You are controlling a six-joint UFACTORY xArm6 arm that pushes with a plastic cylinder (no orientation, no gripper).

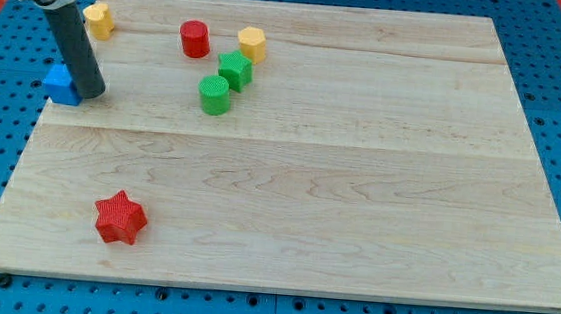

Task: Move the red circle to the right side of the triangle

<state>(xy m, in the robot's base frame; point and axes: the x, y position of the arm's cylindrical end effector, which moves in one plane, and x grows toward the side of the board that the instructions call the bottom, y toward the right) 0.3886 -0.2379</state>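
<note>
The red circle (194,39) stands near the view's top, left of centre. A blue block (60,83) sits at the board's left edge, partly hidden by my rod; its shape cannot be made out fully. My tip (90,94) rests on the board, touching the blue block's right side, well left of and below the red circle.
A yellow block (98,18) sits at the top left. A yellow hexagon (252,43) is right of the red circle. A green star-like block (235,70) and a green circle (214,95) lie below them. A red star (120,217) sits at the bottom left.
</note>
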